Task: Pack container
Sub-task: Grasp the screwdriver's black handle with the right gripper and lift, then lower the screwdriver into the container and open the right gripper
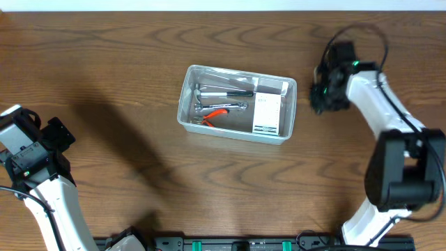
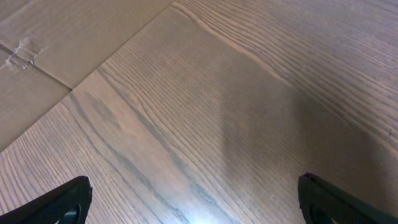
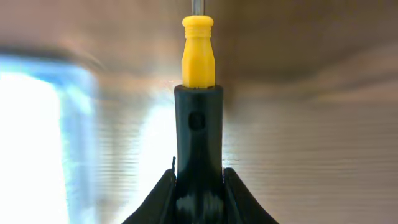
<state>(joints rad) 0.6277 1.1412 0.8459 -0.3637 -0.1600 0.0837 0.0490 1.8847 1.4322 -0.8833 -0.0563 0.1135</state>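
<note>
Left gripper (image 1: 54, 134): at 8 o'clock from the container (image 1: 182, 104); fingers (image 2: 71, 196) spread wide, nothing between them
Table (image 1: 104, 56): brown wood with wavy lines; in the left wrist view a paler surface (image 2: 43, 43) shows at 10 o'clock
Container: clear, in the middle of the table; red-handled pliers (image 1: 217, 113), silver tools and a white box (image 1: 268, 111) lie inside
Right gripper (image 1: 323, 88): at 3 o'clock, near the container; squeezing a black tool with a yellow neck (image 3: 198, 124)
Room: thin pale strip (image 1: 223, 4) past the table at 12 o'clock

White rounded shells cover the left arm (image 1: 52, 202) and right arm (image 1: 380, 104), with black joint housings. Behind the right gripper (image 1: 322, 97), black cable loops and a green light glows. Left fingertips (image 2: 65, 199) are matte black.
</note>
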